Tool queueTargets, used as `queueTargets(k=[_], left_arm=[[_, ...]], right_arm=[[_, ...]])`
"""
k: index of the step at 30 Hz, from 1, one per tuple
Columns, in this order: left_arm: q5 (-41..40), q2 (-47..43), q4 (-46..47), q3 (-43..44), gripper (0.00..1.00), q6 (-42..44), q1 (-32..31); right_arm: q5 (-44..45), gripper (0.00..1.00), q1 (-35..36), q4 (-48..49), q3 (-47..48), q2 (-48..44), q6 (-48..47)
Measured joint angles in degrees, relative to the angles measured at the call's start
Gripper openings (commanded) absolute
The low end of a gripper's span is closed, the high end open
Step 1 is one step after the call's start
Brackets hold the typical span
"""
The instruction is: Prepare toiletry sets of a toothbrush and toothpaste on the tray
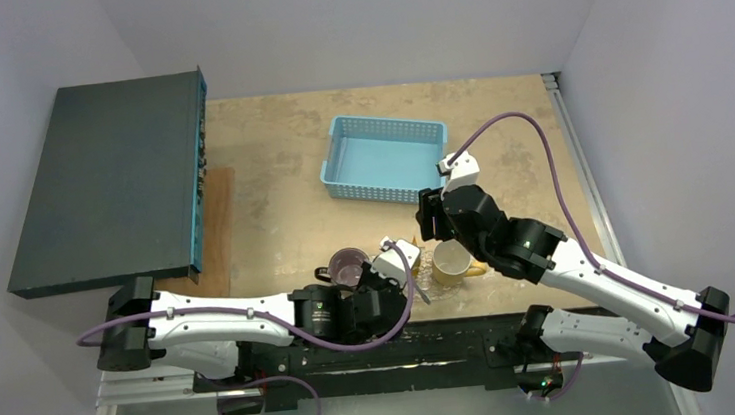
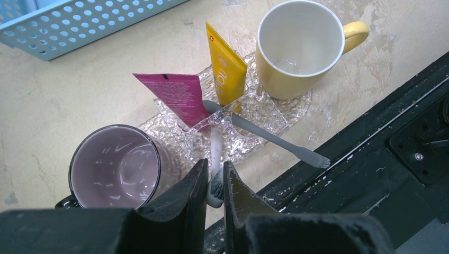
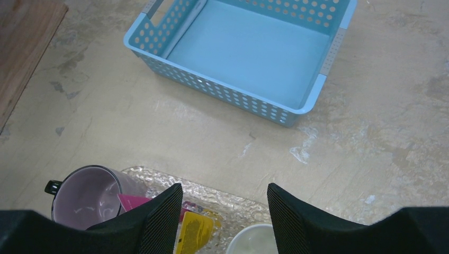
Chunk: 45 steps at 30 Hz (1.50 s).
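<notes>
The white toothbrush (image 2: 215, 148) lies with its far end on the clear tray (image 2: 249, 140). Its near end seems pinched by the left pincer (image 2: 214, 190), probably to steer it beside the pink tube (image 2: 177, 95). The right pincer (image 3: 223, 196) hangs spread above, out of the way.
</notes>
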Motion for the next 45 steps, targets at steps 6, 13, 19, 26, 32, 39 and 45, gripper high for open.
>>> queueTargets(k=[6,13,19,26,32,39,45], left_arm=[[0.26,0.42,-0.94,0.0,0.19,-1.44,0.0],[0.26,0.76,-2.23,-0.04,0.25,-2.54,0.0],[0.26,0.76,-2.4,-0.07,0.3,-2.93,0.0],[0.35,0.68,-2.95,0.13,0.42,-1.88,0.0],[0.87,0.66,-6.08,5.03,0.53,1.29,0.0],[0.85,0.59,-9.88,12.66,0.61,5.53,0.24],[1.7,-0.83,-13.84,16.57,0.64,9.05,3.65]], right_arm=[[0.0,0.63,0.0,0.0,-0.02,0.0,0.15],[0.0,0.63,0.0,0.0,-0.02,0.0,0.15],[0.0,0.64,0.0,0.0,-0.02,0.0,0.15],[-0.02,0.65,0.0,-0.02,-0.02,0.0,0.13],[-0.07,0.66,0.0,-0.04,0.04,0.02,-0.17],[-0.2,0.67,0.0,-0.07,1.7,1.53,-1.18],[0.0,0.69,-0.11,0.04,3.93,2.64,-3.17]])
